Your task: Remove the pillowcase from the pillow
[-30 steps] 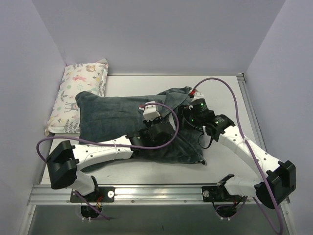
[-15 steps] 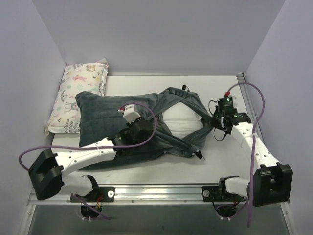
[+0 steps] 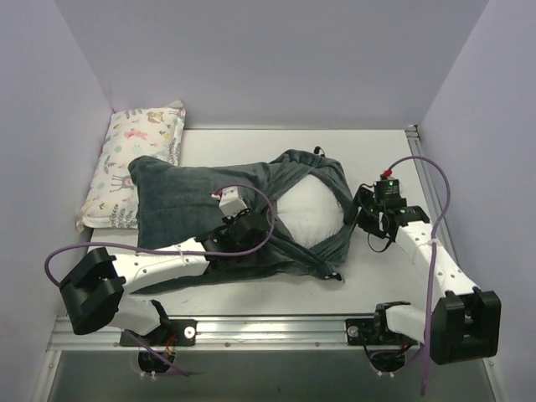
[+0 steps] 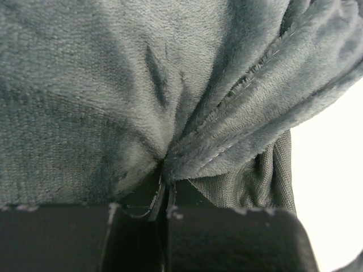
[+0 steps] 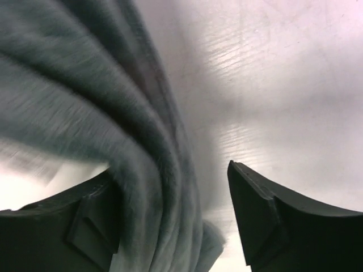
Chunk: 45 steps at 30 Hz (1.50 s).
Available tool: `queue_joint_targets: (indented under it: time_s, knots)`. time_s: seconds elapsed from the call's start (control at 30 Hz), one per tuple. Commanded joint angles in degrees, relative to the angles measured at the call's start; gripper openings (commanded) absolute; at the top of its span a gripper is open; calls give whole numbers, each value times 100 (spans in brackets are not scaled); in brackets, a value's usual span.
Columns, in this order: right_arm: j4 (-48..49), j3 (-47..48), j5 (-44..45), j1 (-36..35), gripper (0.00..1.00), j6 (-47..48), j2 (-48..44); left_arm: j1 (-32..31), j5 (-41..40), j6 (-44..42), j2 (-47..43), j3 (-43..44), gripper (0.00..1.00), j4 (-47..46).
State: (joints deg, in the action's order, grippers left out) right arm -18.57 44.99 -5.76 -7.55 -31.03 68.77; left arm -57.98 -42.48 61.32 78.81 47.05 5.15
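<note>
The dark grey-green plush pillowcase (image 3: 176,201) lies across the middle of the table. Its mouth gapes on the right and the white pillow (image 3: 306,216) shows through. My left gripper (image 3: 254,229) is shut on a fold of the pillowcase; the left wrist view shows the fabric (image 4: 113,85) pinched where the jaws meet (image 4: 164,180), with white pillow (image 4: 332,170) at the right. My right gripper (image 3: 358,216) is at the mouth's right edge. In the right wrist view it (image 5: 173,181) is open wide, with a roll of the pillowcase (image 5: 113,113) lying against one finger.
A smaller pillow with pastel deer-and-flower print (image 3: 138,159) lies at the back left against the wall. Lilac walls close in the left, back and right. A metal rail (image 3: 276,331) runs along the near edge. Bare table (image 3: 385,159) lies behind the right gripper.
The right gripper swung right, pulling the pillowcase mouth wide and baring the white pillow, and now the fabric hangs slacker. The left gripper drew back left, then shifted slightly right, still holding the fabric.
</note>
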Motion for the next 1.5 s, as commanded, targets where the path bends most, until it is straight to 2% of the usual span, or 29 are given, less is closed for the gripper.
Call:
queue_joint_targets:
  time_s: [0.0, 0.07, 0.13, 0.2, 0.33, 0.47, 0.53, 0.63, 0.67, 0.7, 0.73, 0.77, 0.87, 0.93, 1.07, 1.2, 1.3, 1.47]
  knots:
    - [-296, 10, -56, -79, 70, -87, -1020, -126, 11, 29, 398, -55, 0, 540]
    - [-419, -43, -162, -254, 73, -280, -1321, -144, 29, 47, 469, -64, 0, 400]
    - [-472, -131, -66, -833, 76, -439, -1682, -153, 29, 38, 522, -20, 0, 347]
    - [-534, -349, 337, -1560, 78, -762, -1910, -153, 20, 38, 574, 32, 0, 347]
    - [-472, -903, 1111, -2381, 80, -1326, -1859, -153, -23, 29, 645, 111, 0, 311]
    - [-446, -1580, 1462, -2348, 78, -1765, -1998, -126, -59, -23, 610, 129, 0, 390]
    - [-385, -1983, 1517, -2190, 74, -2098, -2358, -56, -33, -24, 514, 25, 0, 399]
    - [-332, -2371, 1412, -1970, 59, -2442, -2763, 76, 20, -24, 382, -107, 0, 443]
    - [-288, -2442, 1333, -1717, 42, -2495, -2825, 128, 38, -15, 277, -195, 0, 478]
    - [-236, -2538, 1236, -1593, 36, -2540, -2956, 224, 81, -6, 206, -248, 0, 522]
    - [-131, -2696, 1096, -1470, 18, -2610, -3036, 277, 91, 3, 58, -292, 0, 540]
    - [-77, -2811, 1042, -1234, 12, -2636, -3115, 313, 99, 12, -14, -388, 0, 557]
    - [414, -3223, 623, -706, 7, -2628, -3361, 445, 161, 29, -295, -521, 0, 628]
    - [1027, -3426, 244, -441, 0, -2706, -3309, 506, 143, 55, -409, -574, 0, 785]
    - [1145, -3383, -56, 86, 0, -2541, -2529, 726, 196, 108, -638, -661, 0, 1076]
    - [1083, -3444, -66, 885, 3, -2374, -2255, 972, 249, 29, -937, -802, 0, 1164]
    - [1022, -3471, 40, 1027, 8, -2294, -2342, 1156, 258, -50, -1069, -802, 0, 1304]
    - [934, -3340, 13, 1098, 9, -2373, -2360, 1561, 485, -173, -1262, -785, 0, 1392]
